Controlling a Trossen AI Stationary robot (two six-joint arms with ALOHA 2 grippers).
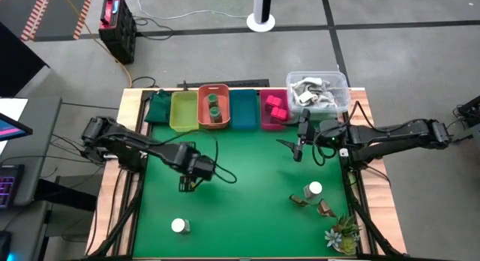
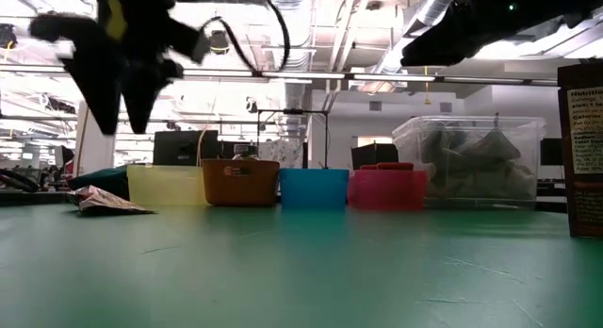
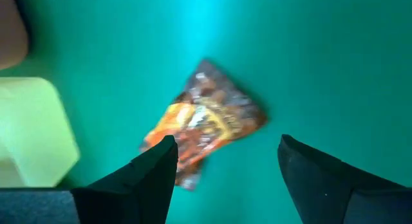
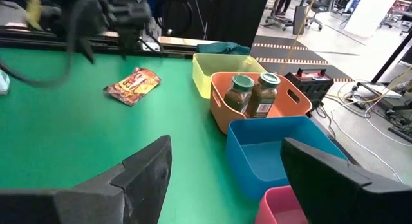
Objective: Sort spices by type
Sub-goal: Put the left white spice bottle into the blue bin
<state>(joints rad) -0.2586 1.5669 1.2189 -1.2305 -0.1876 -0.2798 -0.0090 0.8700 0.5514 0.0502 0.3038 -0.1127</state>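
Crinkly brown sachet (image 3: 203,121) lies flat, apparently diagonal, under the left claw's (image 3: 225,161) spread fingers.

Green table mat (image 1: 247,171) on wooden-edged table. Along far edge, in a row: yellow bin (image 1: 183,109), orange bin (image 1: 214,107), blue bin (image 1: 244,109), pink bin (image 1: 274,109), clear plastic tub (image 1: 319,91). Small green spiky plant (image 1: 343,232) at near right corner.
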